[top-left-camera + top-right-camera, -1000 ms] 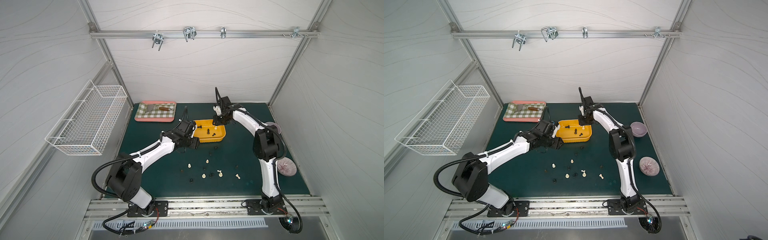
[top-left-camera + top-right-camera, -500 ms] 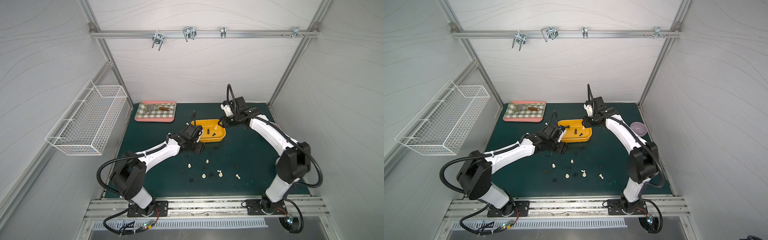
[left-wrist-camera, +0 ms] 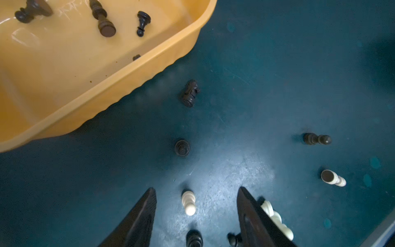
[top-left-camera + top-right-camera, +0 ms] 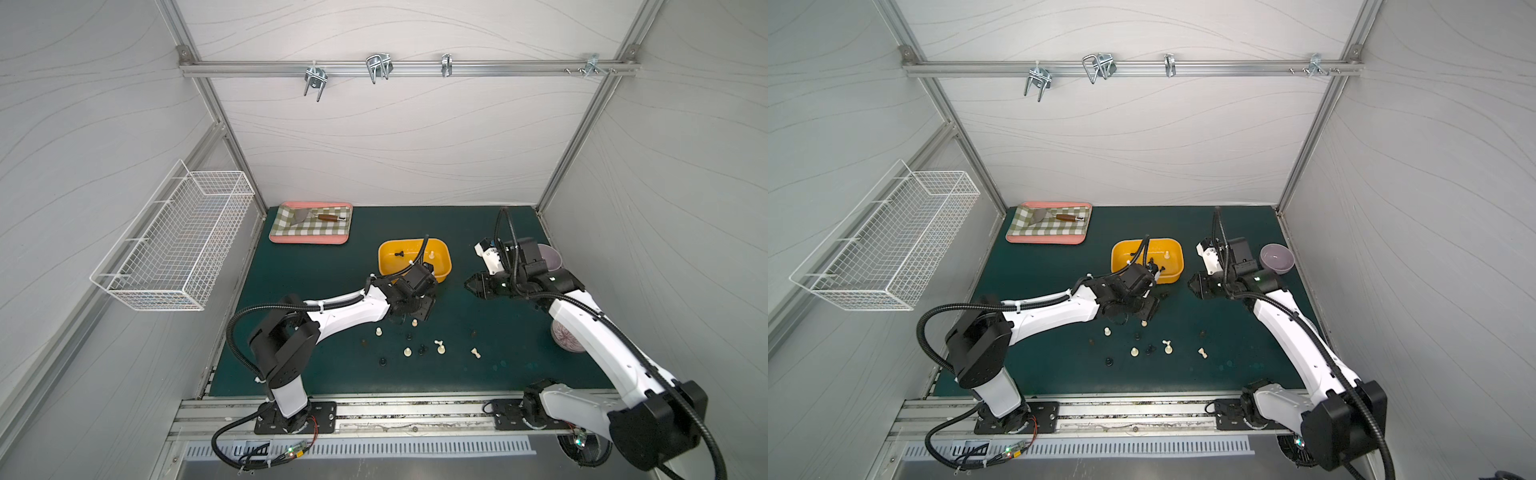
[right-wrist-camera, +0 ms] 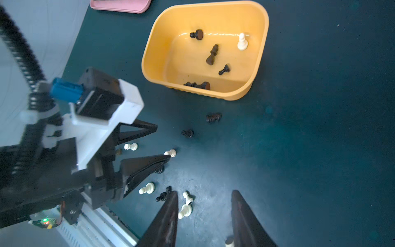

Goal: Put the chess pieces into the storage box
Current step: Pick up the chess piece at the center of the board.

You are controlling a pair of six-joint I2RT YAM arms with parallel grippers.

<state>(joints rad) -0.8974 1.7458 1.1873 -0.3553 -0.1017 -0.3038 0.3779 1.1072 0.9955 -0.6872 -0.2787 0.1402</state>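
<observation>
The yellow-orange storage box (image 4: 444, 249) (image 4: 1177, 249) (image 5: 261, 53) sits mid-mat and holds several dark chess pieces (image 5: 212, 55) and one cream pawn (image 5: 242, 42). More chess pieces, dark and cream, lie scattered on the mat in front of it (image 4: 407, 352) (image 4: 1134, 352). My left gripper (image 4: 419, 318) (image 3: 195, 189) hangs open low over them. A cream pawn (image 3: 188, 202) (image 4: 414, 323) stands between its fingers, touching neither. My right gripper (image 4: 470, 286) (image 5: 204, 192) is open and empty, right of the box, above the mat.
A pink-rimmed checkered tray (image 4: 307, 241) with a small trowel lies at the back left. A white wire basket (image 4: 178, 249) hangs on the left wall. A purple bowl (image 4: 1277, 257) and a patterned bowl (image 4: 561, 338) stand by the right arm.
My right gripper has swung from above the box out to its right and opened a little wider. My left gripper has moved from the box's left side forward to the scattered pieces.
</observation>
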